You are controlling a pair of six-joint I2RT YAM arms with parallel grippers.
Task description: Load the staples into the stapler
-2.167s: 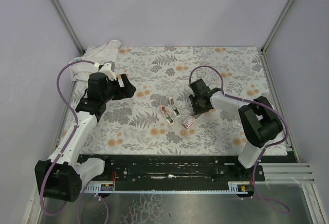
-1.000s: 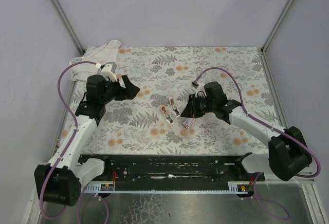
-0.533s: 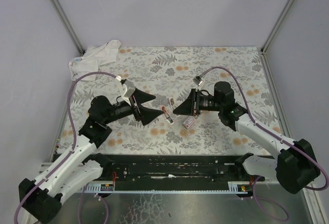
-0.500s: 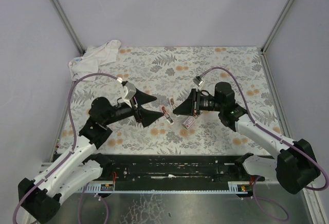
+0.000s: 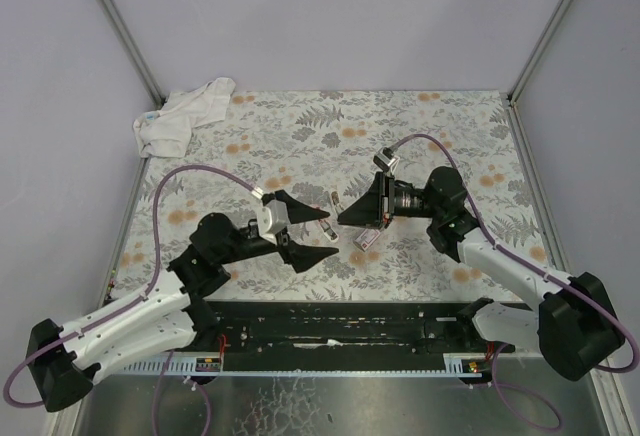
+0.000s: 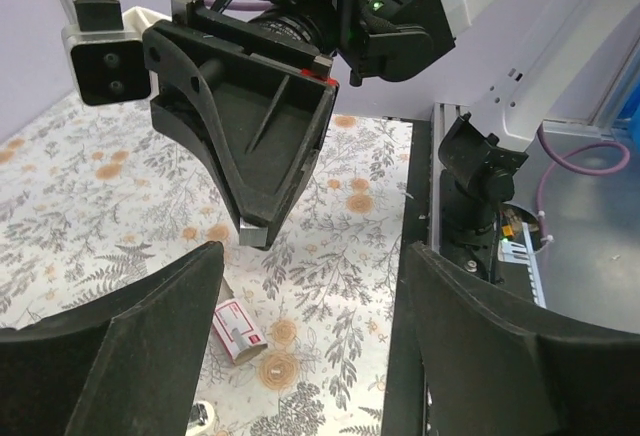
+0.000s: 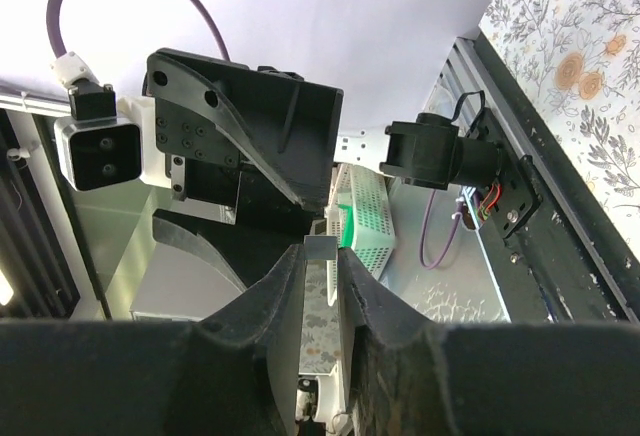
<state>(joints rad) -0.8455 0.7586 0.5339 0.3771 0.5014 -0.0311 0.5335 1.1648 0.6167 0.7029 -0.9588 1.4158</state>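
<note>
The staples' red-pink box (image 5: 366, 240) lies on the floral mat, also in the left wrist view (image 6: 238, 331). Two small pink and cream bars (image 5: 333, 199) (image 5: 323, 226) lie just left of it; they look like the stapler's halves. My right gripper (image 5: 341, 219) hovers above the box, pointing left, shut on a thin grey metal strip (image 7: 320, 248), whose end shows at its tip in the left wrist view (image 6: 255, 234). My left gripper (image 5: 333, 236) is open wide and empty, facing the right gripper, its fingers (image 6: 110, 356) either side of its tip.
A crumpled white cloth (image 5: 185, 116) lies at the mat's far left corner. The black rail (image 5: 330, 326) with both arm bases runs along the near edge. Grey walls and frame posts close in the back and sides.
My left arm has swung from the far left down to the centre and its gripper has closed a little. My right gripper has risen from beside the box, turned to point left, and now faces the left gripper.
</note>
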